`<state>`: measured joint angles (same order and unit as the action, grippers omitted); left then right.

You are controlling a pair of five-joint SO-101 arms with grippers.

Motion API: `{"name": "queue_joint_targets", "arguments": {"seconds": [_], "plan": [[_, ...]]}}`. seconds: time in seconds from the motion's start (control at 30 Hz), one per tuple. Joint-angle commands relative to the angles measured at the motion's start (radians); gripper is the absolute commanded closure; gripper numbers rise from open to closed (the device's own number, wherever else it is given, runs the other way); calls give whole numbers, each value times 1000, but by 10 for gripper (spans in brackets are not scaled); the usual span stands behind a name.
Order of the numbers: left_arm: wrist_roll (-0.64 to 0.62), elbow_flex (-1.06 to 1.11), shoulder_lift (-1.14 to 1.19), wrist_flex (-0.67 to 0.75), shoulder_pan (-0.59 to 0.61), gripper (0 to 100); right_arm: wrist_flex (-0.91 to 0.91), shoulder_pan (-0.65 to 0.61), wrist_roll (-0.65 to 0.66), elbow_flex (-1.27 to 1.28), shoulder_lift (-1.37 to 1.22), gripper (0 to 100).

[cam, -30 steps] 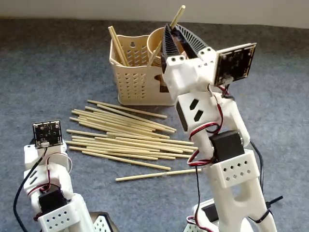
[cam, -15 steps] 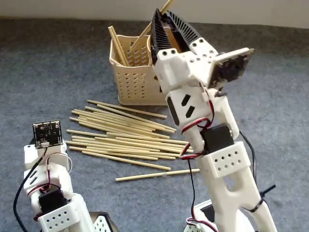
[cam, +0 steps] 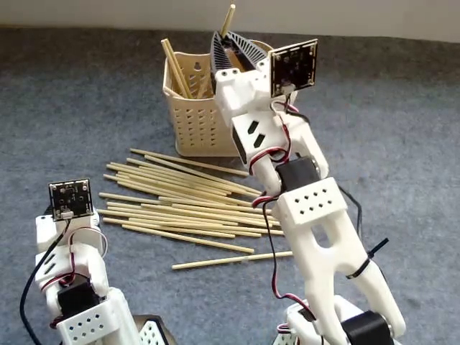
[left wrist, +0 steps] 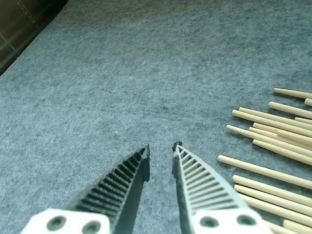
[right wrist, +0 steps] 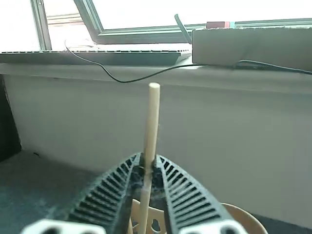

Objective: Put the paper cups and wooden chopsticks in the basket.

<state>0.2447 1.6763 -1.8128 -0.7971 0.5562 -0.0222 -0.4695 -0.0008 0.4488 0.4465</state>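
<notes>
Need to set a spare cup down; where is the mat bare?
Bare mat lies left of the basket, beyond the chopstick pile, and on the stretch right of the right arm. Crowded: the pile fills the middle between basket and arms, and the right gripper holds a chopstick over the basket.

No word, number, label or sign can be read anywhere. The black square circuit board [cam: 293,67] on the right arm's wrist and the matching black square circuit board [cam: 70,198] on the left arm's wrist carry pale specks that may be print, but they are too small to make out.
</notes>
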Motion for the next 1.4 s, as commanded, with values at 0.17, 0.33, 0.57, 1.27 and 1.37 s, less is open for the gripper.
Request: {"name": "queue_joint_targets", "arguments": {"seconds": [0.17, 0.33, 0.57, 1.27, 1.37], "plan": [[-5, 18, -2, 21, -18, 899, -142, -41, 44, -56, 18, 875], [-5, 18, -2, 21, -18, 899, -260, -73, 44, -51, 114, 893], [-5, 18, -2, 21, -18, 899, -470, -76, 44, -8, 315, 994], [-5, 7, -4, 21, -77, 898, -665, 173, 43, 651, 1033, 993], [-3, 4, -4, 25, -124, 898, -665, 231, 43, 713, 1129, 993]]}}
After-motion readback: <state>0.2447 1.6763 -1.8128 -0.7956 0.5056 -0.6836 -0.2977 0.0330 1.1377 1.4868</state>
